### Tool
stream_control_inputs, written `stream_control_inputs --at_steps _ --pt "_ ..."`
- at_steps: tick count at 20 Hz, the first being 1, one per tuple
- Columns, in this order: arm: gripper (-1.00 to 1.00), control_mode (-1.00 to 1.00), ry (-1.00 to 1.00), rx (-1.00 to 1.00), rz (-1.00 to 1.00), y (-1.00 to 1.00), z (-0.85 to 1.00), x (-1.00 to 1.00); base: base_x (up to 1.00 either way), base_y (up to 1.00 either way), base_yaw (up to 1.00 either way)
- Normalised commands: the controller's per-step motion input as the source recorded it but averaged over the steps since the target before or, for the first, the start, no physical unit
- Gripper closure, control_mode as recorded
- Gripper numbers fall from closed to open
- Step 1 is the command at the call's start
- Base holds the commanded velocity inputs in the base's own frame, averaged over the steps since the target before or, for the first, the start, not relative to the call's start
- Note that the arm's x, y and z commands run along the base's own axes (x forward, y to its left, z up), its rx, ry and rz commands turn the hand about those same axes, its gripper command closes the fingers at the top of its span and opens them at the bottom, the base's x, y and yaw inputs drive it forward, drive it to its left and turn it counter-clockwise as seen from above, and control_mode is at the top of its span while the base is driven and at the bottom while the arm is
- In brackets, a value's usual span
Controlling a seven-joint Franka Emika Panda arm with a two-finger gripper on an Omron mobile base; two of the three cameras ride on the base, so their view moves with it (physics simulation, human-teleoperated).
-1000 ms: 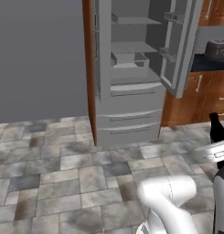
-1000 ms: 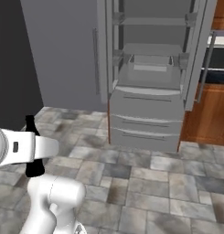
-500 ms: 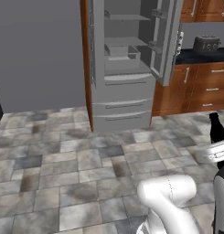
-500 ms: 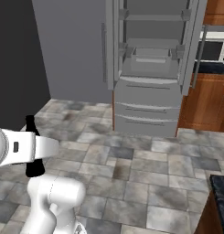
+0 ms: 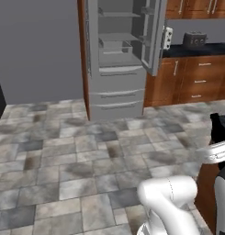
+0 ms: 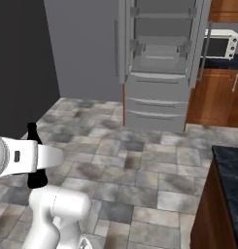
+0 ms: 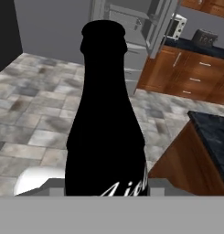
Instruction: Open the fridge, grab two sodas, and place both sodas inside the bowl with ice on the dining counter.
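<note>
Hand view shows my gripper point(image 7: 106, 194) pinching the black soda bottle point(image 7: 106, 123) upright, with the fridge point(image 5: 118, 59) open and well behind. I judge carrying underway; next, reach the dining counter point(image 6: 232, 170) and find the bowl.

Base views toward fridge point(image 5: 116, 59)

Your arm rises from the white base joint near the bottom of both base views, folds at a rounded elbow and carries its forearm level across the front. The gripper point(image 7: 105, 189) sits at the bottom of the hand view, clamped around the lower body of the black bottle point(image 7: 105, 123), which stands upright between the jaws.
</note>
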Motion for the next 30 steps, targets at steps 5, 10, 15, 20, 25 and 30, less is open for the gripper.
stream_control_inputs --at_steps 5,10,15,20,25,30 --pt "1.0 1.0 0.0 0.0 0.0 0.0 0.0 0.0 -0.88 0.0 -0.02" --pt "1.0 1.0 0.0 0.0 0.0 0.0 0.0 0.0 -0.88 0.0 -0.02" --pt "1.0 1.0 0.0 0.0 0.0 0.0 0.0 0.0 -0.81 0.0 -0.02" --pt "1.0 1.0 0.0 0.0 0.0 0.0 0.0 0.0 -0.72 -0.02 -0.06" --pt "1.0 1.0 0.0 0.0 0.0 0.0 0.0 0.0 -0.68 -0.19 -0.09" --pt "1.0 1.0 0.0 0.0 0.0 0.0 0.0 0.0 -0.59 -0.42 -0.08"
